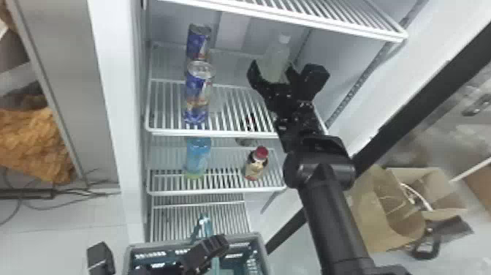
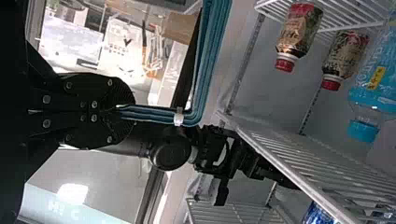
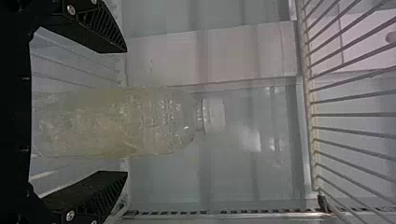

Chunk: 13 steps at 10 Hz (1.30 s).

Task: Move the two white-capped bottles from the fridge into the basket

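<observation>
My right gripper [image 1: 284, 70] is inside the fridge on the upper shelf, its fingers apart on either side of a pale, clear white-capped bottle [image 1: 276, 55]. In the right wrist view, the right gripper [image 3: 126, 111] stands open with the bottle [image 3: 116, 122] between its fingers and a gap on both sides. The cap lies beyond the fingertips. Low in front of the fridge, my left gripper [image 1: 208, 252] is at the grey-teal basket [image 1: 197, 241]. In the left wrist view, the left gripper [image 2: 119, 111] is shut on the teal basket handle [image 2: 154, 115].
Blue cans [image 1: 198, 87] stand left on the bottle's shelf. Below are a blue bottle [image 1: 197, 157] and a red-capped bottle [image 1: 256, 164]; the left wrist view shows another red-capped bottle [image 2: 344, 55]. A wire shelf [image 1: 292, 18] lies overhead, the fridge's side wall [image 1: 339, 69] to the right.
</observation>
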Tool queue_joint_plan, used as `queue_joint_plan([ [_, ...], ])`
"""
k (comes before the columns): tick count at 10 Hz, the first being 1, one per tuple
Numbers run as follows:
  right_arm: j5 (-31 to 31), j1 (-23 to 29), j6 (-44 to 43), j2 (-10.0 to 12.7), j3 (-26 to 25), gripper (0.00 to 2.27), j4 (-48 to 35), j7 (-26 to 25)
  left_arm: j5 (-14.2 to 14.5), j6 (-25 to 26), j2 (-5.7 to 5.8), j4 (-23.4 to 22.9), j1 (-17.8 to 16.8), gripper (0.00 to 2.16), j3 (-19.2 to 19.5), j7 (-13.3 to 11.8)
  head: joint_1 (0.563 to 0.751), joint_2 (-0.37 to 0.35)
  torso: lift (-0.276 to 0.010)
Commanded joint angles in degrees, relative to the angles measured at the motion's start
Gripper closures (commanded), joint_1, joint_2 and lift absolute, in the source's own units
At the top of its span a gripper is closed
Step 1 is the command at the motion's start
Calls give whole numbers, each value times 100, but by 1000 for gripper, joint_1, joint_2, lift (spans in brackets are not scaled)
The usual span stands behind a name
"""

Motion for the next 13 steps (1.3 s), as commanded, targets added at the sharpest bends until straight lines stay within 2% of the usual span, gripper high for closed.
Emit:
queue_joint_plan([
  [1,-14,-137,14,-17,56,142,204,-5,2,1,0,0,0,1161,0,0,695,-350,0],
  [2,-151,-222,0,-43,159,216,316,-5,2,1,0,0,-14,1161,0,0,695,-350,0],
  [5,-185,-334,14,-43,182,660,429,-14,2,-13,0,0,-28,1161,0,0,695,-350,0],
  [8,-174,-306,-42,-43,193,788,358,-23,2,-13,9,0,-28,1161,0,0,695,-350,0],
  [11,-254,-123,-42,-61,193,788,7,-23,13,-13,17,0,-28,1161,0,0,695,-350,0],
  [13,-265,313,197,-96,182,788,-795,4,13,-13,17,0,-28,1161,-11,0,695,-350,0],
])
